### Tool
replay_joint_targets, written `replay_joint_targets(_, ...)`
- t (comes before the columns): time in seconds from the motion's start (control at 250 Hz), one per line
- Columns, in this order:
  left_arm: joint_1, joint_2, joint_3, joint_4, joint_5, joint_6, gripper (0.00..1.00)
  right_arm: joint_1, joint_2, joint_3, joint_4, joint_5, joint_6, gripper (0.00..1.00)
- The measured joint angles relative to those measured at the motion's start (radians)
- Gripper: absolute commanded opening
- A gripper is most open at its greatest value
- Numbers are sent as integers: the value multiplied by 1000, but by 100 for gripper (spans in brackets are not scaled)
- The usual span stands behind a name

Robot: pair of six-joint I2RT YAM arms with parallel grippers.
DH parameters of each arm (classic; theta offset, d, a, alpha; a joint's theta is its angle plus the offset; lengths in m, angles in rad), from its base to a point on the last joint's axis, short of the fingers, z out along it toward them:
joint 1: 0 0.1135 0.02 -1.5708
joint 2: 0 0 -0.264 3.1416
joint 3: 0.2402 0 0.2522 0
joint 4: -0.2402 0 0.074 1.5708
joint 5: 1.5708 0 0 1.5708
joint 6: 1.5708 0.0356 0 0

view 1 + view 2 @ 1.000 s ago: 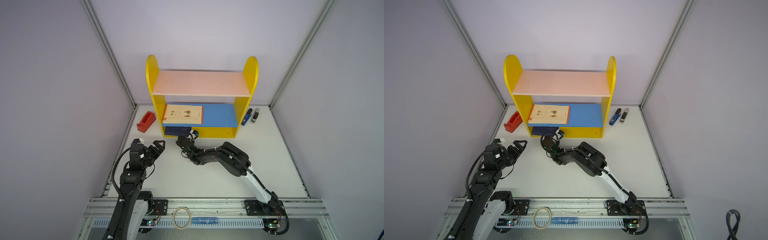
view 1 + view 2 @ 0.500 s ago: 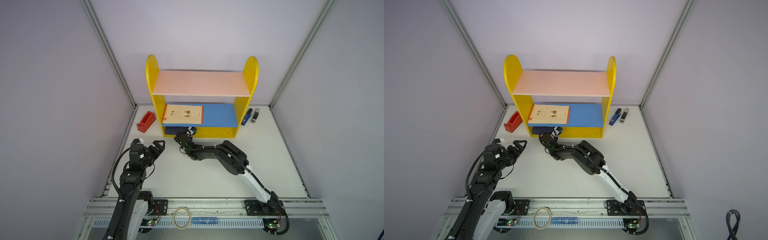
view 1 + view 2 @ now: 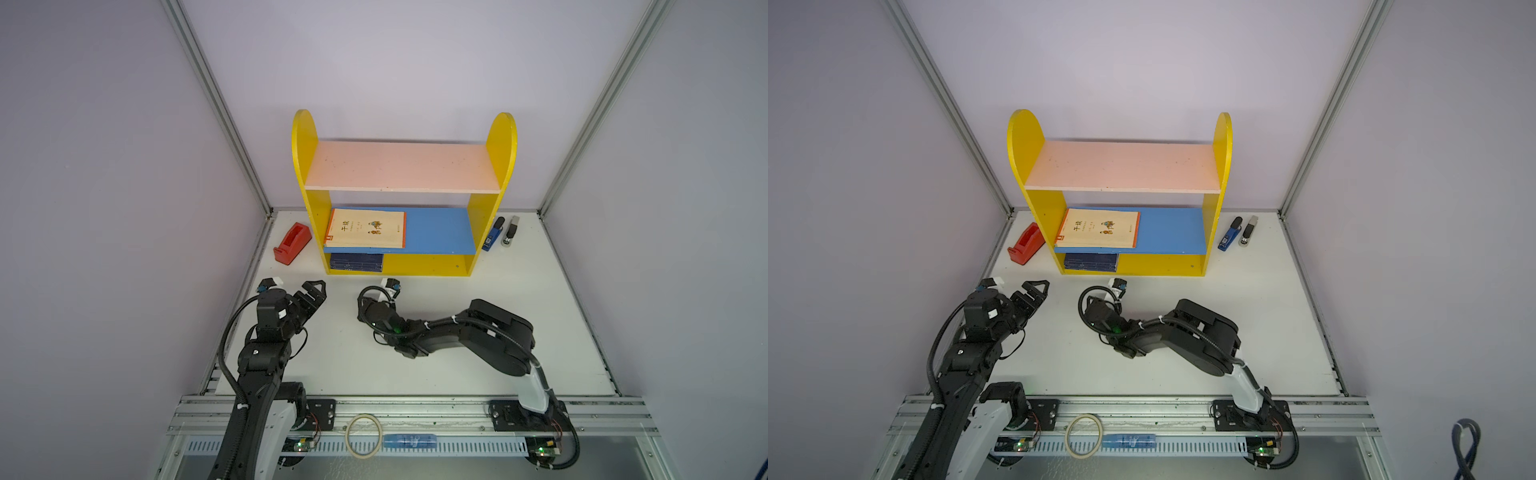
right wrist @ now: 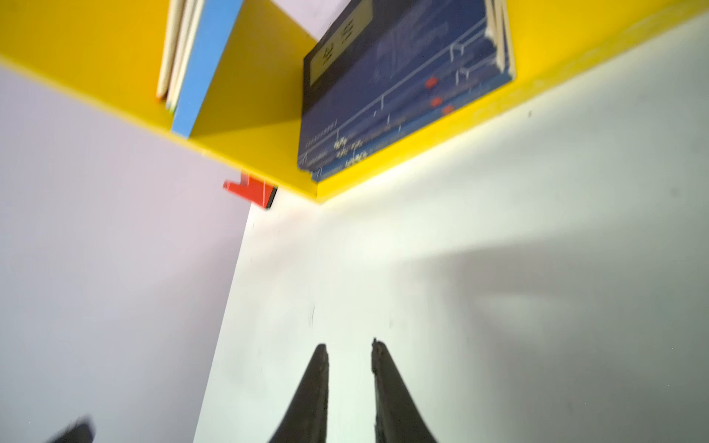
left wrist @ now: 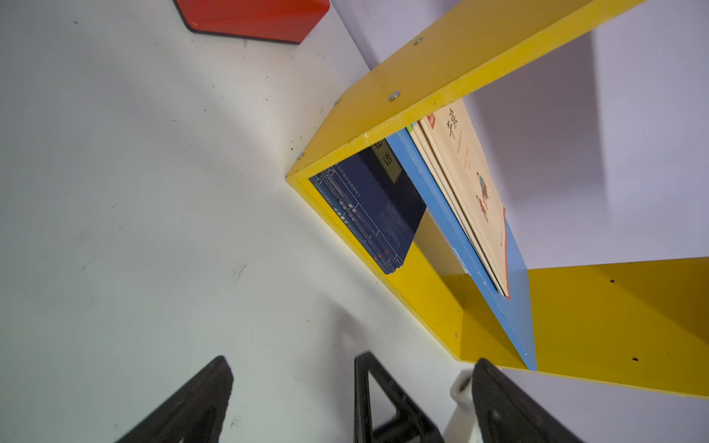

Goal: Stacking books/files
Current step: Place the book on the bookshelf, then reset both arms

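Note:
A stack of cream books [image 3: 365, 228] [image 3: 1098, 227] lies at the left end of the yellow shelf unit's [image 3: 428, 266] blue middle board. Beneath them, a stack of navy books [image 3: 355, 262] [image 5: 380, 207] [image 4: 403, 76] lies flat in the bottom compartment's left corner. My right gripper [image 4: 349, 345] hovers over the white table in front of that corner. Its jaws are a narrow gap apart with nothing between them, and the wrist [image 3: 376, 309] hides them in both top views. My left gripper [image 3: 312, 291] [image 5: 349, 368] is wide open and empty, left of the right one.
A red tape dispenser [image 3: 292, 243] sits left of the shelf by the wall. A blue stapler [image 3: 493, 235] and a grey one [image 3: 510, 231] lie to its right. The pink top board [image 3: 401, 166] carries nothing. A tape ring [image 3: 364, 430] rests on the front rail.
The right gripper has drawn back from the bottom compartment toward the front, and its jaws have gone from shut to slightly apart. The left arm has not moved.

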Motion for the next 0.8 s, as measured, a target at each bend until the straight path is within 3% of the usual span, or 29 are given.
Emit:
replay_joint_targets(0.096, -4, -40, -4, -14, -66, 27, 97, 106, -122, -104, 5, 68, -47, 34)
replay_joint_targets(0.156, -15, -69, -11, -19, -110, 51, 100, 154, -223, -153, -15, 110, -89, 43)
replay_joint_targets(0.2, -26, -82, -11, -26, -144, 66, 100, 166, -311, -177, -54, 151, -114, 54)
replay_joint_targets(0.312, -48, -87, 15, -63, -246, 108, 100, 140, -543, -195, -222, 270, -159, 61)
replay_joint_targets(0.452, -53, -75, 34, -79, -342, 151, 88, 11, -846, -265, -458, 448, -229, 63)
replay_joint_targets(0.532, -56, -63, 34, -84, -374, 179, 90, -80, -1015, -308, -540, 540, -314, 65)
replay_joint_targets(0.616, -55, -37, 42, -82, -423, 198, 92, -159, -1168, -366, -540, 616, -475, 81)
replay_joint_targets(0.8, -48, 119, 7, 52, -438, 339, 90, -457, -1321, -496, -451, 653, -837, 86)
